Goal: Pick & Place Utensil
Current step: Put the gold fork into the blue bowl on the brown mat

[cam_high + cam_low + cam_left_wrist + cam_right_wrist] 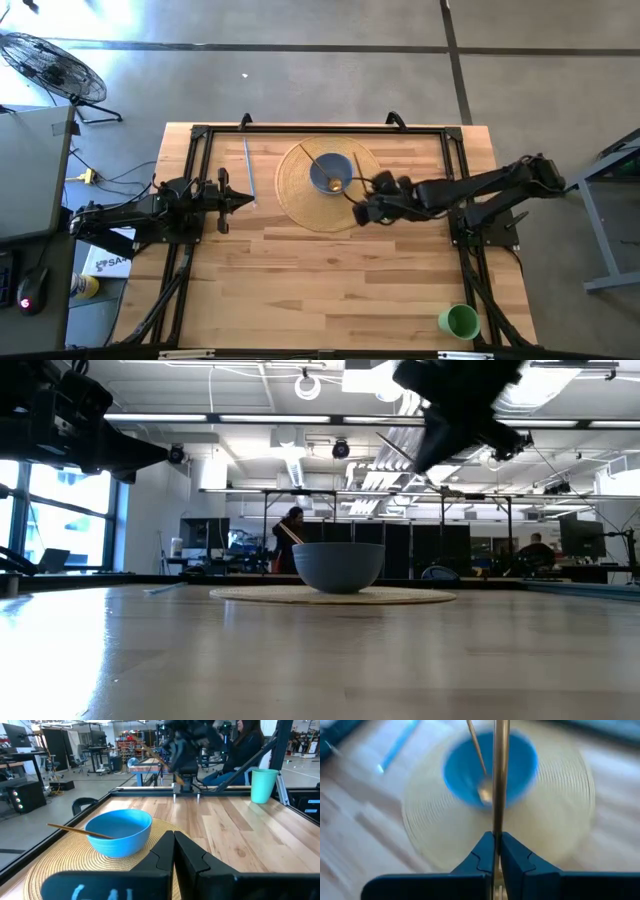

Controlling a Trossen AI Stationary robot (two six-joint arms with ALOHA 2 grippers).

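A blue bowl (330,173) stands on a round woven mat (295,195) at the table's far middle. A gold spoon (318,160) lies in the bowl, its handle leaning over the rim toward the far left; it also shows in the left wrist view (75,830). My right gripper (360,203) hovers just right of the bowl, shut on a second gold utensil (356,170). My left gripper (245,200) waits at the mat's left, shut and touching nothing. A pale blue utensil (247,165) lies flat on the wood left of the mat. My right gripper pinches the gold utensil's handle (498,822) between its two fingers. The handle runs on forward past the fingertips, over the bowl (490,770). The utensil is lifted clear of table and bowl. Its end behind the fingers shows below the gripper.
A green cup (460,320) stands at the table's near right corner. A black frame (200,135) runs along the table's left, far and right sides. Bare wood stretches across the near half. People sit in the room beyond the table.
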